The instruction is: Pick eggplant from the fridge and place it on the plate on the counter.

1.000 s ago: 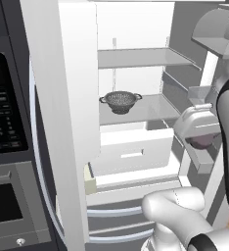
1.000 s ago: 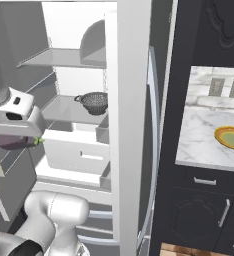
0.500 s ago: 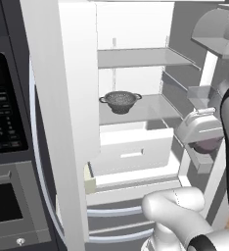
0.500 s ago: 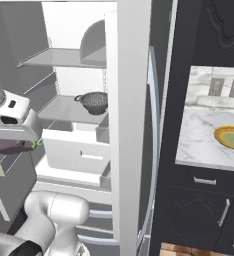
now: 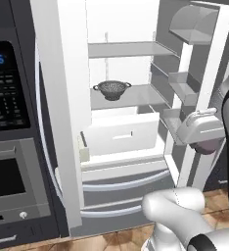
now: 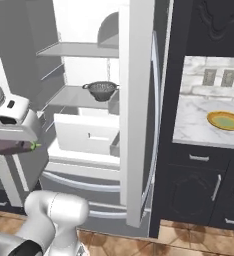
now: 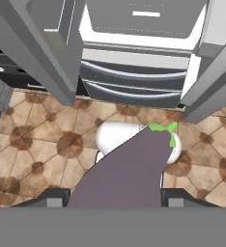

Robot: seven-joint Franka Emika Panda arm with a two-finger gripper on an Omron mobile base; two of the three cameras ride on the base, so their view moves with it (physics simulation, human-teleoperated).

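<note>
Hand (image 7: 115, 195) clamped on eggplant (image 7: 129, 173) outside fridge (image 5: 121, 137); colander (image 5: 112, 89) on its shelf.

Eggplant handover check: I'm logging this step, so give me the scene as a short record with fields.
gripper: shut on the eggplant, outside the fridge, above the tiled floor
eggplant: purple, green stem end pointing away from the hand
fridge: doors open; drawer pushed in
colander: on a fridge shelf
plate: on the counter, nothing on it
step left: carry the eggplant to the plate
</note>
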